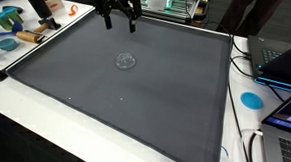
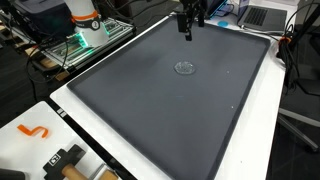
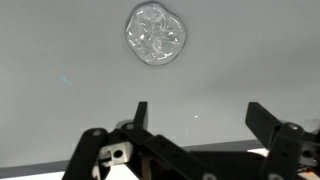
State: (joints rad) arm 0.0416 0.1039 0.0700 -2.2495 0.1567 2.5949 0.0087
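A small clear, crumpled plastic-like object [image 1: 126, 61] lies on the dark grey mat [image 1: 117, 103], a little beyond its middle. It shows in both exterior views [image 2: 184, 68] and near the top of the wrist view [image 3: 157, 35]. My gripper [image 1: 119, 21] hangs above the far edge of the mat, well clear of the surface and away from the object [image 2: 188, 31]. In the wrist view its two black fingers stand wide apart with nothing between them [image 3: 198, 113]. It is open and empty.
The mat [image 2: 160, 110] covers most of a white table. Tools and an orange hook [image 2: 34, 130] lie at one corner, blue items [image 1: 5, 43] and a blue disc [image 1: 251, 99] at the sides. Laptops [image 1: 285, 69] and cables stand along one edge.
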